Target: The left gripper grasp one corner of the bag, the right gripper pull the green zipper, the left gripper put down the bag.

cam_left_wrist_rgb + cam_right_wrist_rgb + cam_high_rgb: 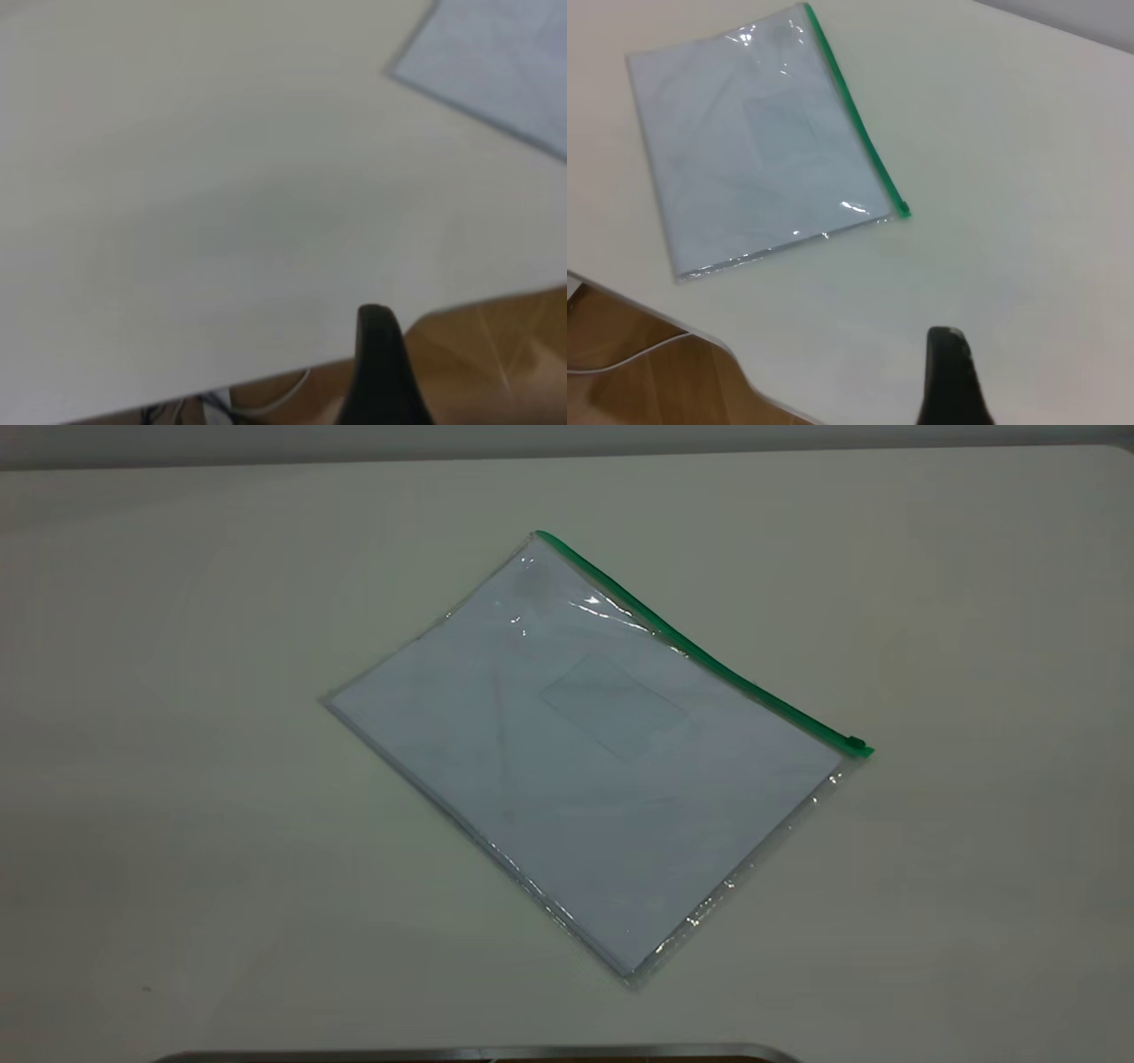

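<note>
Bag (585, 753), a flat clear plastic pouch holding white sheets, lies diagonally on the pale table (177, 779), its thin green zipper (700, 651) along the far long edge. Both grippers sit well apart from the bag, left gripper (383, 372) and right gripper (950, 376) each showing one finger; spread cannot be told.
</note>
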{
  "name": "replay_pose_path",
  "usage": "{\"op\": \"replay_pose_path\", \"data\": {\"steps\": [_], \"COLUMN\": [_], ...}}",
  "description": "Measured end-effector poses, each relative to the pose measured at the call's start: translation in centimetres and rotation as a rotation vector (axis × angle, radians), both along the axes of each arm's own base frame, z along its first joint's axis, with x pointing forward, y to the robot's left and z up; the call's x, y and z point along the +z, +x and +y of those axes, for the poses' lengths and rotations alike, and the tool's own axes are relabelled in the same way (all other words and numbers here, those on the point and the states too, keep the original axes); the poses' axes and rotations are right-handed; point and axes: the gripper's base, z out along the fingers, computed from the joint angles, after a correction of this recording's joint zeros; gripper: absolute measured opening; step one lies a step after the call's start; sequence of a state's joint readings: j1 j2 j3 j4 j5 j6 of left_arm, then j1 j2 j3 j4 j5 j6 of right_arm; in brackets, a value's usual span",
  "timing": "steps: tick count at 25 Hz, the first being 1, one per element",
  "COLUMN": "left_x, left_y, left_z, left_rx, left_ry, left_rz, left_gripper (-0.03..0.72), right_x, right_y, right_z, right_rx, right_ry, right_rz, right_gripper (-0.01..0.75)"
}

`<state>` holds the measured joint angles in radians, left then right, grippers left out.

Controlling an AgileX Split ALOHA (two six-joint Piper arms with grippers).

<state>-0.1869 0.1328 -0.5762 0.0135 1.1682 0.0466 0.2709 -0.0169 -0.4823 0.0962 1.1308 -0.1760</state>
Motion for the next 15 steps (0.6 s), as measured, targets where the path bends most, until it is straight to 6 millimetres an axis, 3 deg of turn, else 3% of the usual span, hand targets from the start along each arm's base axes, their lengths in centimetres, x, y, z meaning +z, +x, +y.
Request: {"op": "replay_pose_path", "data": {"steps": [3, 15], "left_x": [-1.3, -2.3], "left_y": [0.4, 0.8], "left_z": [-0.1, -0.2], "left_rx": [-0.004, 0.020], "left_ry": [0.011, -0.014], "left_rz": [0.045, 0.063], "left_gripper": [0.590, 0.590], "right_x": [0.0, 0.0], "right_y": [0.0, 0.0], "right_z": [0.0, 0.0], "right_rx": [-0.003, -0.003], "right_ry": [0.001, 0.001], "right_rz": [0.001, 0.001], "right_gripper": [0.534, 0.534]}}
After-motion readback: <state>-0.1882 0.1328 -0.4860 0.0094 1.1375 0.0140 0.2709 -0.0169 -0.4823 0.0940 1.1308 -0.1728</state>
